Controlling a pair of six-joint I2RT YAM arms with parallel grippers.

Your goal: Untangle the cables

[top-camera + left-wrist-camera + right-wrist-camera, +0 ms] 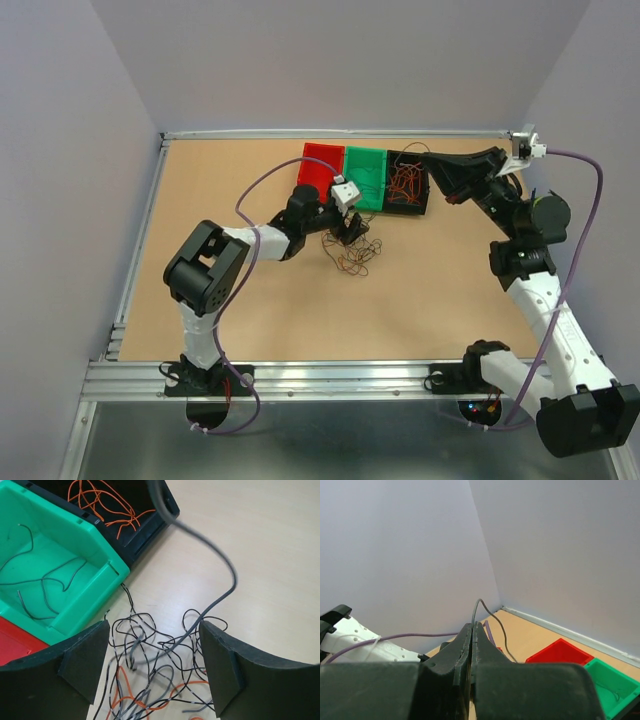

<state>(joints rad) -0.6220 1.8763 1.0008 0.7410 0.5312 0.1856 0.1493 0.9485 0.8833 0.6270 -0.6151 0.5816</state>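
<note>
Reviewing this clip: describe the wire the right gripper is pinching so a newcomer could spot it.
On the table, in front of the three bins, a tangle of thin wires lies under the open left gripper. One grey wire climbs out of it in a long arc past the black bin to the shut right gripper. The others lie on the table; only this one is lifted.

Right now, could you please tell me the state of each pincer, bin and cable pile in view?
Left pincer: open, straddling the tangle.
Right pincer: shut on a grey cable.
Grey cable: raised, running up from the tangle.
Tangle: knotted, on the table.
Green bin: holds grey cables.
Black bin: holds orange cables.
Red bin: looks empty.
</note>
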